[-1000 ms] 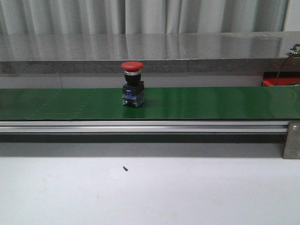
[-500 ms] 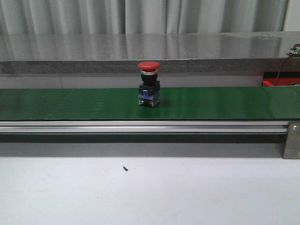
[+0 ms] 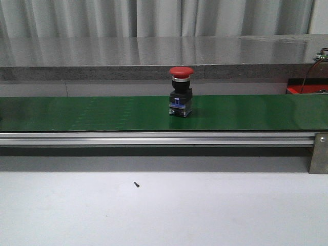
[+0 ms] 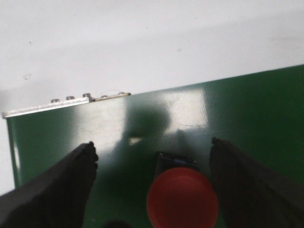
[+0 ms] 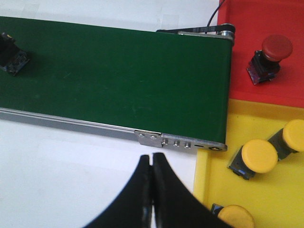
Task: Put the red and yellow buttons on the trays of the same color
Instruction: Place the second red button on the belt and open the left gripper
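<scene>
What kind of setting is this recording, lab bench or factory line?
Probably a lab mock-up of a sorting line: a green conveyor belt carries a red push-button, and a red tray and yellow tray sit at its end, with curtains behind.

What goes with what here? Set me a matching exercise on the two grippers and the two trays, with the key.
Things:
1. left gripper
2. right gripper
3. red tray
4. yellow tray

States:
A. jaws shut, over the white table
B. holds three yellow buttons, as far as the view shows
C. jaws open, over the green belt, above the moving red button
D. holds one tray red button

Pairs: 1-C, 2-A, 3-D, 4-B
</scene>
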{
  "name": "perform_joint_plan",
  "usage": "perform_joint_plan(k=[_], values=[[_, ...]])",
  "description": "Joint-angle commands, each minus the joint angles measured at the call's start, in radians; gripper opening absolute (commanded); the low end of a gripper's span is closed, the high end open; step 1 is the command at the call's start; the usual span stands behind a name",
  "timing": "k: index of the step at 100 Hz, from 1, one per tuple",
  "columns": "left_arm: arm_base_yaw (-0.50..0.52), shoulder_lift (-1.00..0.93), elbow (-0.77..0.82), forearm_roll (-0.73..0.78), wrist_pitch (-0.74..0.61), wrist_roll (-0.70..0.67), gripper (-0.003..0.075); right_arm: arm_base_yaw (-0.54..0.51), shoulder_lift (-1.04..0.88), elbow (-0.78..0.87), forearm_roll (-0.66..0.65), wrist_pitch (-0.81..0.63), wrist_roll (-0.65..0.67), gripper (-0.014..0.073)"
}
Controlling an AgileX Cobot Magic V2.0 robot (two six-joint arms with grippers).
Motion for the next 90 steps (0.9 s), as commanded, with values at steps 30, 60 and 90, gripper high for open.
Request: perform_joint_plan(k=[30, 60, 90], values=[[-0.006, -0.219, -0.025, -0.064, -0.086, 0.005, 0.0500, -0.001, -0.016, -0.032, 0.040, -0.042, -0.001, -0.0066], [-0.006, -0.467, 0.131, -0.064, -0.200, 0.007, 0.0495, -0.001, -0.016, -0.032, 0.124, -0.013, -0.001, 0.0014], [-0.006, -0.686, 0.429, -0.073, -0.288, 0.007, 0.0468, -0.001, -0.016, -0.032, 0.123, -0.004, -0.001, 0.0651]])
